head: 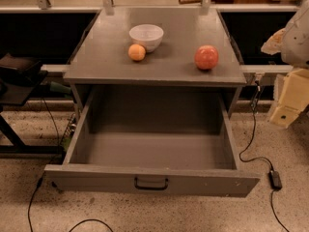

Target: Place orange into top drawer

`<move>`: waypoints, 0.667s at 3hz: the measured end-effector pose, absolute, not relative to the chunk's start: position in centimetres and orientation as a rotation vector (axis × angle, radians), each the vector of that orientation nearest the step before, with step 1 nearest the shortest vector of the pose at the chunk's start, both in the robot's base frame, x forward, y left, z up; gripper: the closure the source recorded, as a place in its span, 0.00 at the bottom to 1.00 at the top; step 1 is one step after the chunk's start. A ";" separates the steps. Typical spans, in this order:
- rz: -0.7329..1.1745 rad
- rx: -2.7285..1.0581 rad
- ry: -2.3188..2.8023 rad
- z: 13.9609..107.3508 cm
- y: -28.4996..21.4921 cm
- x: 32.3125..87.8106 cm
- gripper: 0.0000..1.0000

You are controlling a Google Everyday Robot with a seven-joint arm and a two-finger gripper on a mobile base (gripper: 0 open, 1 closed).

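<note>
The orange (137, 52) is a small round yellow-orange fruit on the grey cabinet top (183, 28), just left of and in front of a white bowl (146, 36). The top drawer (96, 178) is pulled wide open toward me and its inside is bare; its dark handle (151, 183) sits in the middle of the front panel. My gripper (288, 103) is a cream-coloured piece at the right edge of the view, beside the cabinet's right side, well away from the orange and holding nothing that I can see.
A larger reddish-pink round fruit (206, 57) lies on the right of the cabinet top. A black cable with a power adapter (275, 179) runs over the floor on the right. A dark stand (14, 76) is on the left. Metal rail posts stand behind the cabinet.
</note>
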State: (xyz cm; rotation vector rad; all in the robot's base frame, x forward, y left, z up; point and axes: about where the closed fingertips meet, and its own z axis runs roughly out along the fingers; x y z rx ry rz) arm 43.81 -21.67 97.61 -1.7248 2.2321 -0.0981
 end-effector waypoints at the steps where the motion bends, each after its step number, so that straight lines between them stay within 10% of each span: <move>1: -0.109 -1.728 2.209 97.9 -21.4 44.1 0.00; 2: -0.066 -1.686 2.142 98.0 -19.1 46.7 0.00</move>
